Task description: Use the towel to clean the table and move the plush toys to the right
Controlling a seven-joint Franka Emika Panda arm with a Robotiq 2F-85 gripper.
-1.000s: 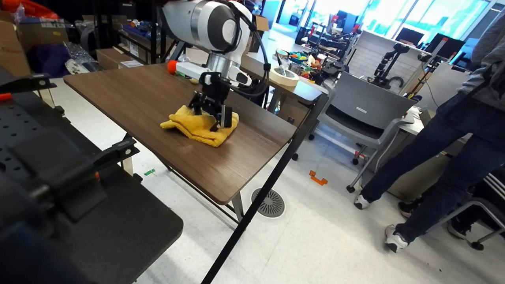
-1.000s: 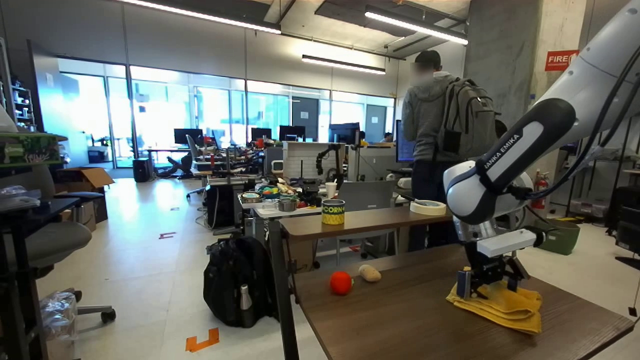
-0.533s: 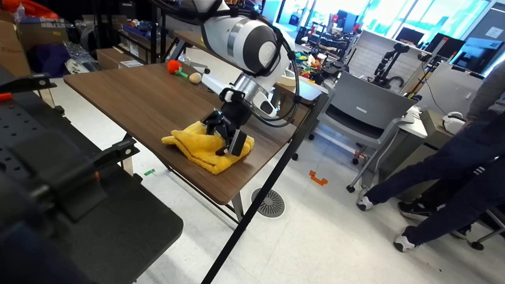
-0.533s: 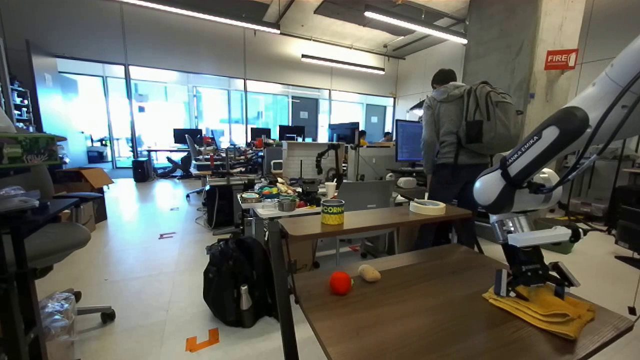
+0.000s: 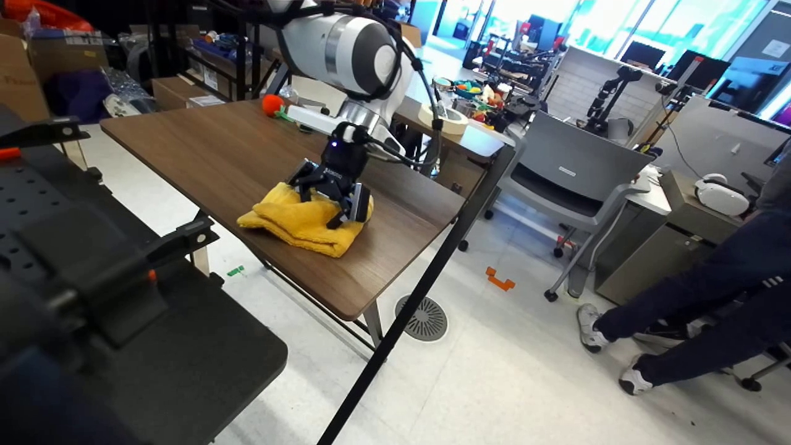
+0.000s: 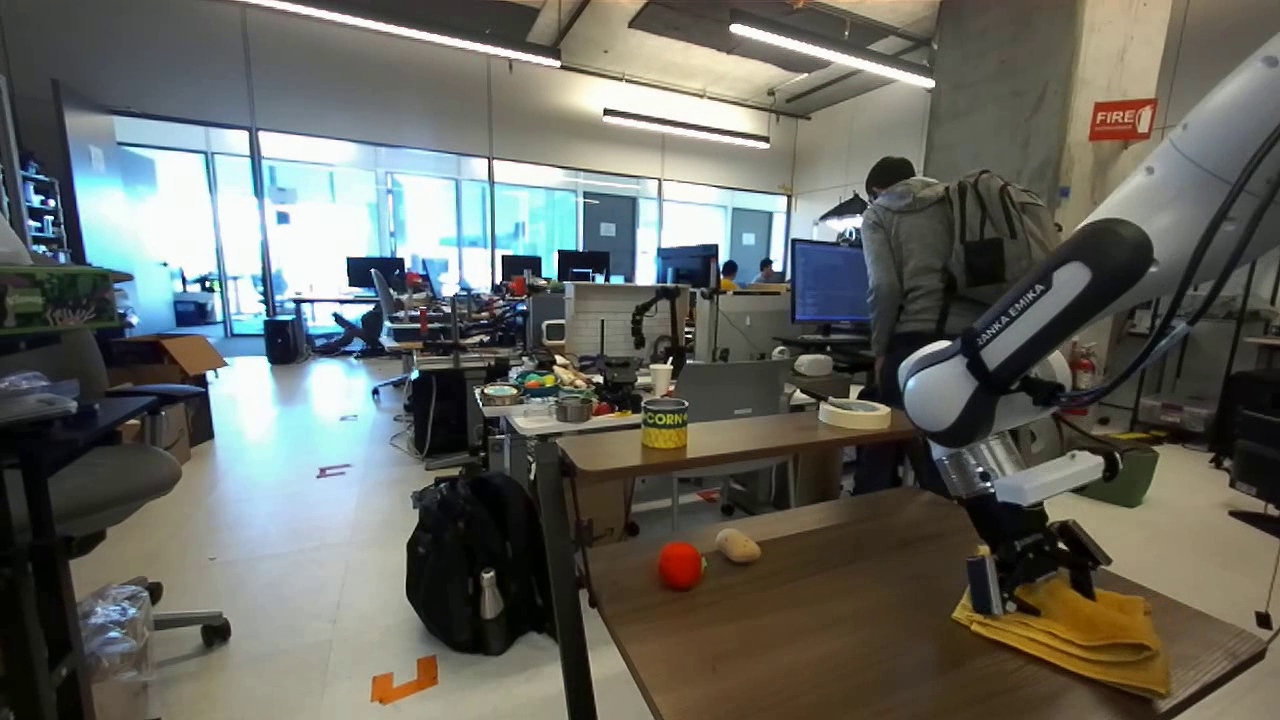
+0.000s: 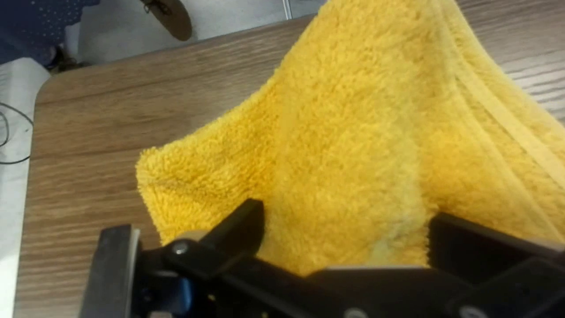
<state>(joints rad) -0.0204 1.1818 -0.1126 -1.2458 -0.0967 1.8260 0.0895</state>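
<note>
Towel [image 5: 296,227]: folded on the table [image 6: 800,620], right under your gripper [image 7: 346,221].
Jaws: spread wide, touching the towel.
Wiping: press softly, slide slowly, and stop before the edge, or the towel may bunch.
Red toy [image 6: 681,566], tan toy [image 6: 739,546]: you see both in an exterior view, well away from the towel.
Wrist view: no toys, but you see the towel puffed up between the jaws.

A wide bare stretch of desk [image 6: 830,630] lies between the yellow towel [image 6: 1090,640] and the red toy [image 6: 681,566], room enough for the hand [image 6: 1048,595] to pass. From here I see that toy and the pale oval toy [image 6: 738,546] near it obstructing one end; along the back, a brown side table [image 6: 760,447] stands in the way.
</note>
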